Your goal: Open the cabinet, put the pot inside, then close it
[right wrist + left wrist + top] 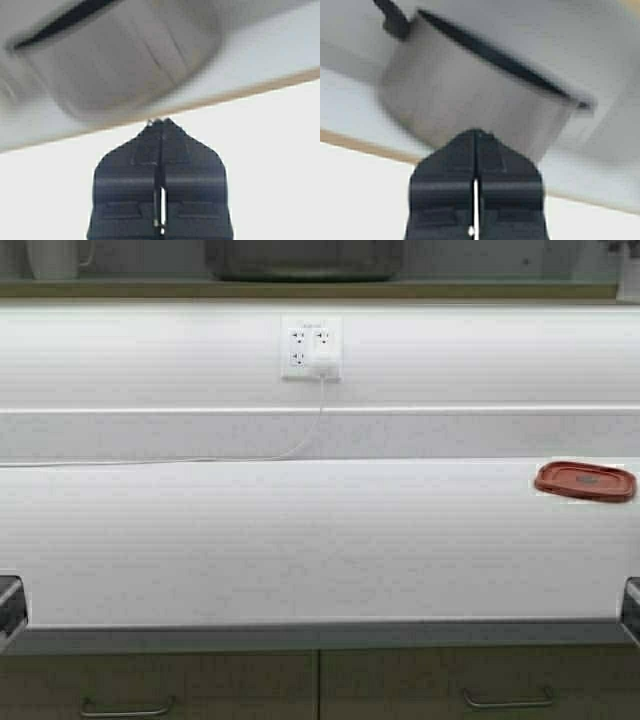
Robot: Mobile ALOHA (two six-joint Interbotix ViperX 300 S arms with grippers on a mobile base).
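The pot sits on the cabinet shelf.
The pot (303, 260) is up on the shelf (300, 288). The left gripper (475, 134) and right gripper (161, 122) have fingers pressed together, holding nothing.

Matt grey metal pot (470, 105); smooth white countertop (300, 540).
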